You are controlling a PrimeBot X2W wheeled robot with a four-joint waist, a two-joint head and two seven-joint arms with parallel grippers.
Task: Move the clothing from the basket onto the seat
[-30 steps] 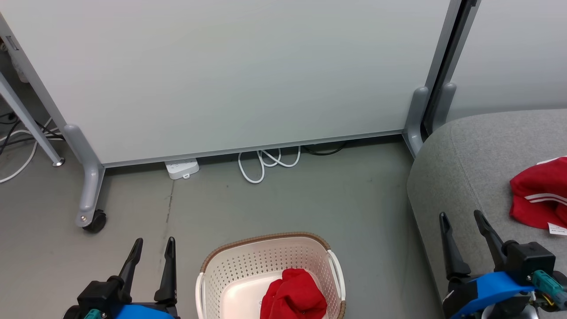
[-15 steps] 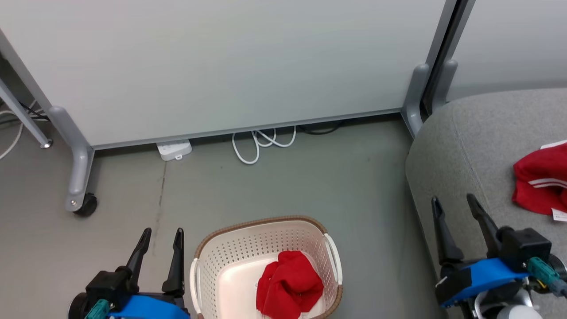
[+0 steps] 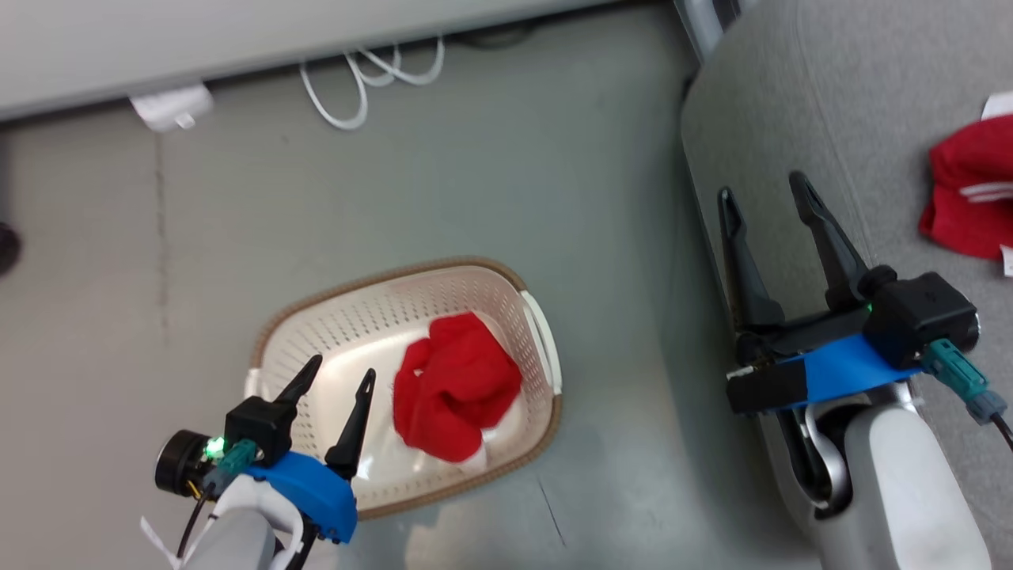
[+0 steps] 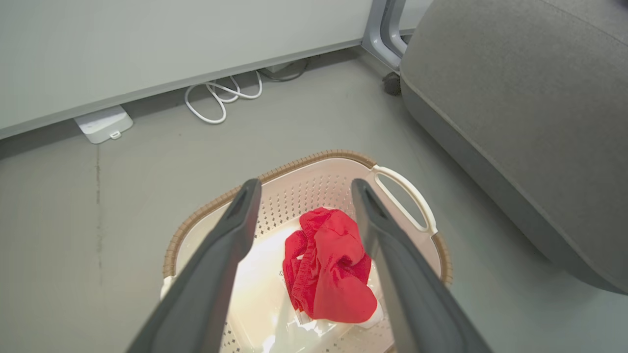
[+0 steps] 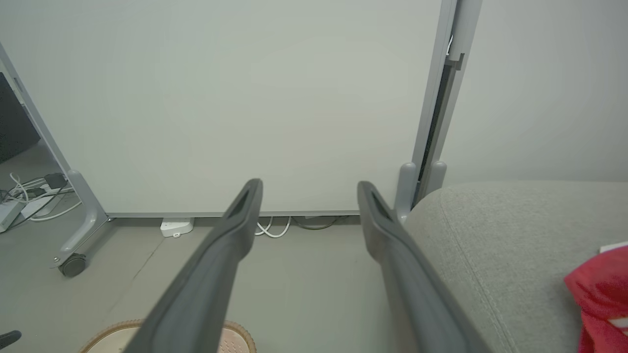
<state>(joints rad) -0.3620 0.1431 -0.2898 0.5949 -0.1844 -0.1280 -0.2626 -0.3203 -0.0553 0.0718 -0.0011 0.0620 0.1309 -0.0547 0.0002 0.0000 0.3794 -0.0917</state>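
L claw (image 3: 343, 366) spread, empty, above basket (image 3: 380, 277); red garment (image 3: 455, 388) inside. R claw (image 3: 760, 185) spread, empty, at seat (image 3: 791, 95) edge; 2nd red garment (image 3: 969, 198) on seat.

A cream perforated basket (image 3: 372, 313) with a brown rim and white handles stands on the floor, lower centre of the head view. A crumpled red garment (image 3: 455, 388) lies in its right half. The grey seat (image 3: 791, 103) takes the upper right. A second garment (image 3: 969, 198), red with white stripes, lies on it at the right edge.
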